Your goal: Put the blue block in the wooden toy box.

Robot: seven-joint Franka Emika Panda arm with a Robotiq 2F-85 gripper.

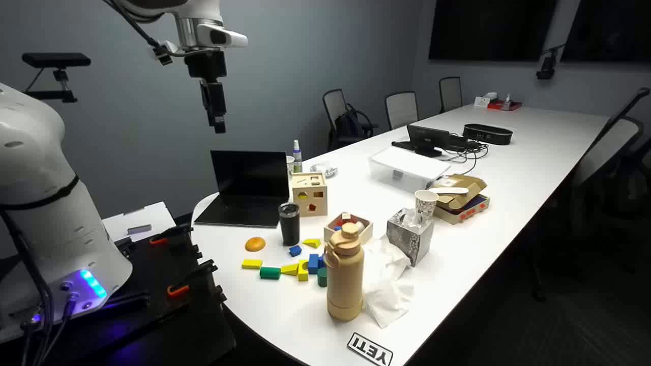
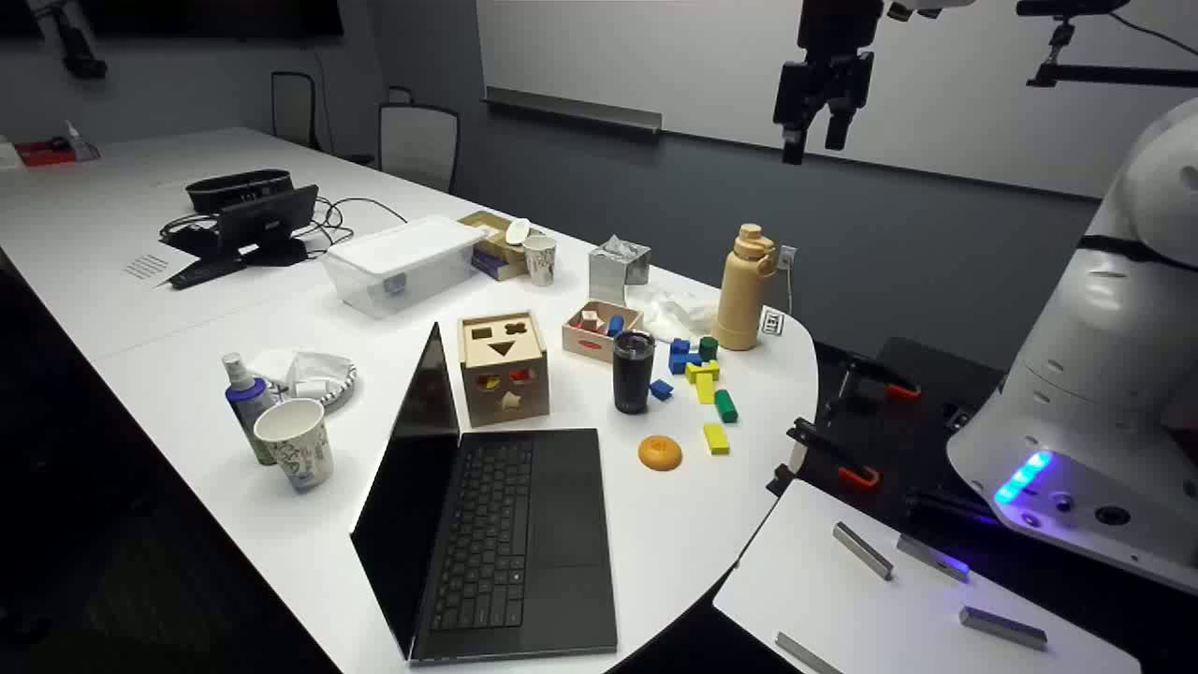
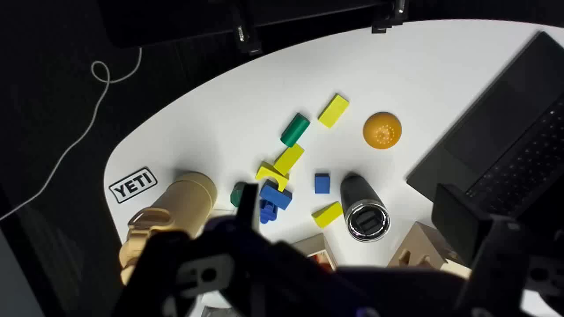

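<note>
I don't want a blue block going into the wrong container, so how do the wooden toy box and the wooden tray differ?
The wooden toy box stands taller than the low wooden tray. The toy box has a top and sides with shape cut-outs, while the tray is open above, showing toy pieces inside. Both look like pale wood and stand on the white table.

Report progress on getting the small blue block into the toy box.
Done: nothing visibly; the small blue block lies on the table near the black tumbler.
In hand: nothing; the gripper hangs open, empty.
Left: grasp, carry and drop it into the wooden toy box beside the laptop.
</note>
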